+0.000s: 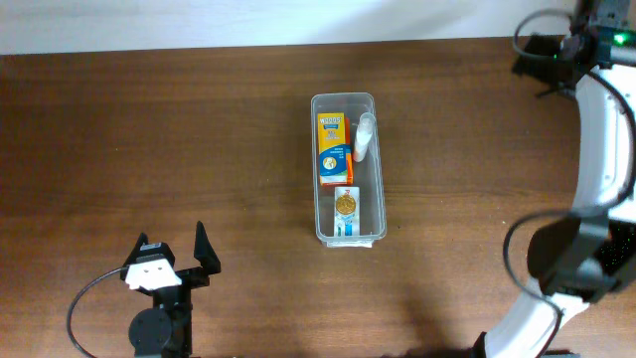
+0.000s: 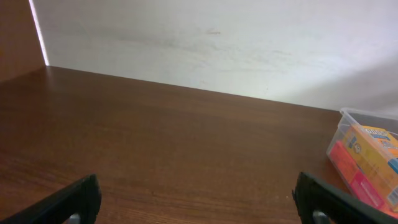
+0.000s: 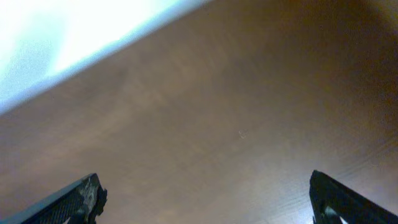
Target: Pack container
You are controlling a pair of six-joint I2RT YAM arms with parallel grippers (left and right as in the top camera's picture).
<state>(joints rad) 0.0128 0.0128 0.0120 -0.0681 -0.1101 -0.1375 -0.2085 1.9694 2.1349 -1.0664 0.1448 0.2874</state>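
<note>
- Left gripper [image 1: 171,249] hovers at the near-left of the worktop [image 1: 149,129], its two black fingers spread wide with nothing between them. Its wrist camera shows only bare brown wood between the fingertips [image 2: 68,202].
- The dark wooden worktop runs back to a pale wall [image 2: 217,43] along its far edge.
- The container [image 1: 343,96], a long clear plastic bin with rounded corners, stands near the middle of the worktop, its long side running from far to near. It is well apart from both grippers. The left wrist camera catches its corner at the right edge of the view.
- Inside the container, a yellow and orange box [image 1: 331,149] lies flat in the far half, with a white tube-like item [image 1: 365,137] just beside it on the right, leaning against the wall.
- A small white box with a gold disc [image 1: 345,211] lies in the near half of the container.
- The right arm [image 1: 606,129], white, reaches up the right side to the far-right corner of the worktop.
- Right gripper [image 3: 205,202] hangs over bare wood, fingers wide apart and holding nothing.
</note>
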